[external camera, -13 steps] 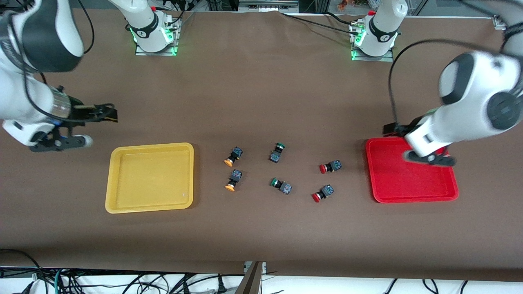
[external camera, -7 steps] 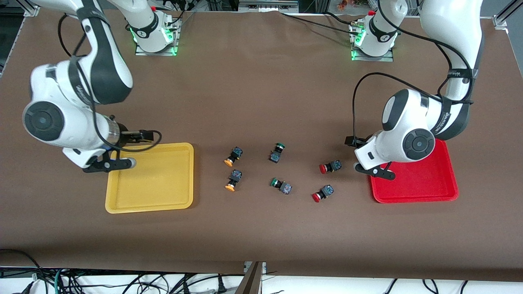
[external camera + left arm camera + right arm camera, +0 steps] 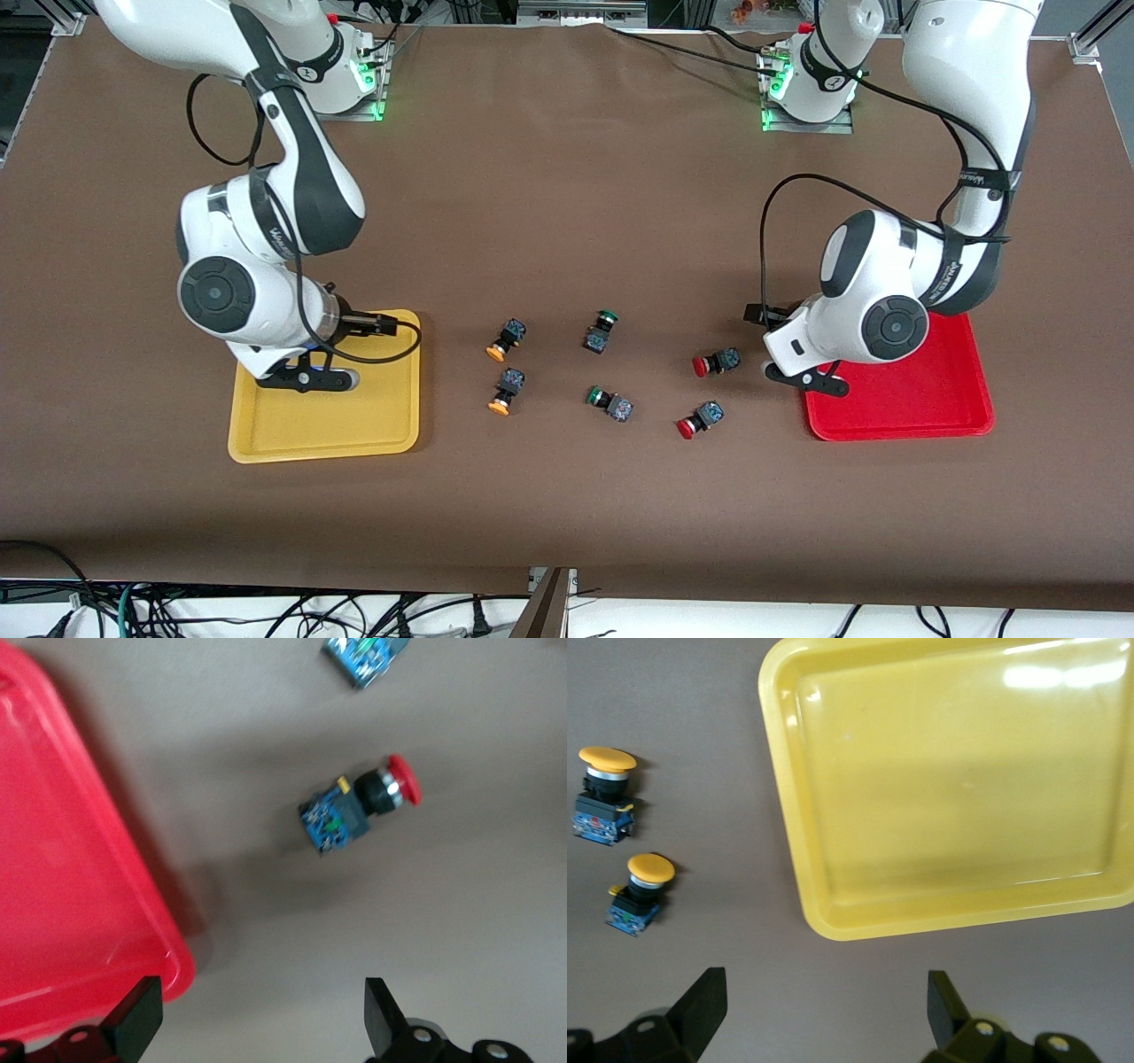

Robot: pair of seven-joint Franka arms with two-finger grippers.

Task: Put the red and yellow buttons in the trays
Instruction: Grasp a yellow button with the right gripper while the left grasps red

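Yellow tray [image 3: 266, 443] lies toward the right arm's end of the table, nothing in it; the right arm's wrist covers its rim on the robots' side. Right gripper [image 3: 306, 379] hangs over the tray, its tips not separable in the front view; the right wrist view shows both fingers [image 3: 702, 1003] spread wide with nothing between them, only their tips in frame. Two yellow-capped buttons [image 3: 506, 339] [image 3: 505, 392] lie on their sides on the brown table [image 3: 567, 505] just beside that tray, one nearer the front camera than the other. Two green-capped buttons [image 3: 601, 330] [image 3: 610, 401] lie at mid-table. Two red-capped buttons [image 3: 716, 361] [image 3: 699, 419] lie next, toward the left arm's end, both on the table, apart from the red tray [image 3: 895, 424]. Left gripper [image 3: 802, 377] hangs over that tray's rim on the buttons' side, the arm's wrist masking much of the tray. Left wrist view: fingers [image 3: 140, 1020] wide apart, empty, tips only; one red button [image 3: 359, 806] blurred, another body cut off at frame edge.
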